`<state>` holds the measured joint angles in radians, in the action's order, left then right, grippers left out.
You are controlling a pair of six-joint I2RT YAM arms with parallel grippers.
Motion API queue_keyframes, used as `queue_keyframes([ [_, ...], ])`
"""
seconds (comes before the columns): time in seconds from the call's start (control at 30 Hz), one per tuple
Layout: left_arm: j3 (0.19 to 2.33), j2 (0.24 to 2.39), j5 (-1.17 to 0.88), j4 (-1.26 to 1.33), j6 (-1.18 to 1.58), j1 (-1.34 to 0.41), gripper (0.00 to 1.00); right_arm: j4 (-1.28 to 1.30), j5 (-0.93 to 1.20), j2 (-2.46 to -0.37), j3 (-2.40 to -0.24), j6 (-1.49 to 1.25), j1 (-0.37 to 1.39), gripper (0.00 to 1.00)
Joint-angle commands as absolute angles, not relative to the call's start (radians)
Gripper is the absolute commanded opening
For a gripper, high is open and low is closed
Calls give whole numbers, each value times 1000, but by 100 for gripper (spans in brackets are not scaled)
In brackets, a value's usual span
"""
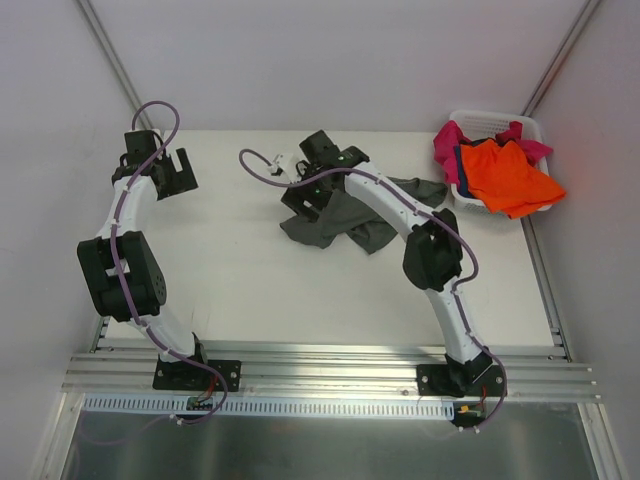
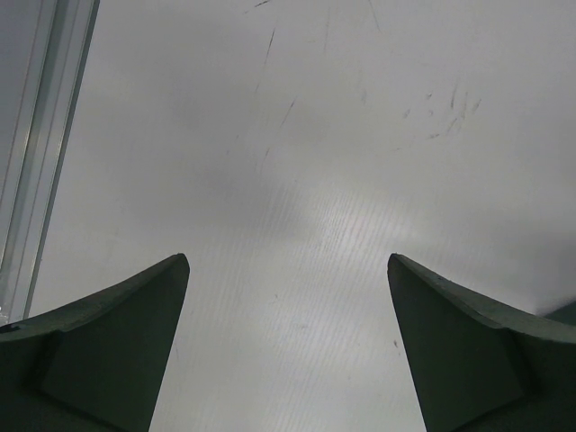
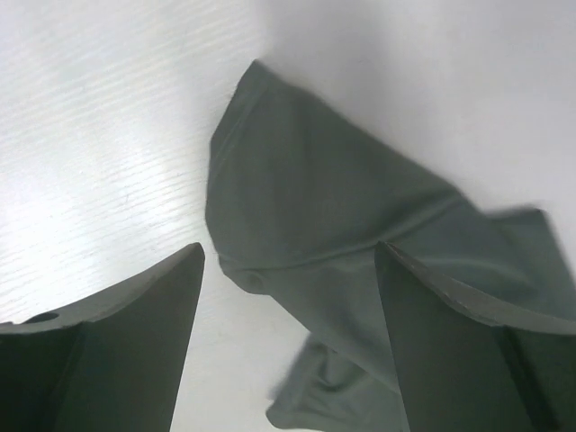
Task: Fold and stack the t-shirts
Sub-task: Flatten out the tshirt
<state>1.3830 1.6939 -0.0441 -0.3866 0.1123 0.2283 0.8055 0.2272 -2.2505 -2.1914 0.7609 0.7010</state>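
- Crumpled dark grey-olive cloth t-shirt point(image 1: 335, 228) is lying loose on the white worktop point(image 1: 240, 270), mid-back, not folded at all.
- Right gripper point(image 3: 288, 247) hangs right over that shirt with its jaws spread wide and nothing pinched between them.
- Left gripper point(image 2: 288, 259) is wide open too, off at the far left over bare worktop.
- Bright orange t-shirt point(image 1: 510, 175) and magenta-pink t-shirt point(image 1: 447, 145) are heaped in the white plastic laundry basket point(image 1: 530, 125), back right corner.

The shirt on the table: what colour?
The shirt is dark grey-olive, clearest in the right wrist view.
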Motion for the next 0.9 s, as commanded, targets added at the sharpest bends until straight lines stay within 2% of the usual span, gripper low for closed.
queue_keyframes([
  [0.0, 1371, 1637, -31, -384, 95, 224, 94, 868, 334, -2287, -2240, 773, 698, 81],
  [0.37, 1328, 1606, -29, -385, 94, 216, 94, 767, 406, -2399, -2341, 661, 736, 83],
  [0.87, 1263, 1545, -8, -396, 66, 201, 94, 709, 445, -2463, -2342, 630, 756, 80],
])
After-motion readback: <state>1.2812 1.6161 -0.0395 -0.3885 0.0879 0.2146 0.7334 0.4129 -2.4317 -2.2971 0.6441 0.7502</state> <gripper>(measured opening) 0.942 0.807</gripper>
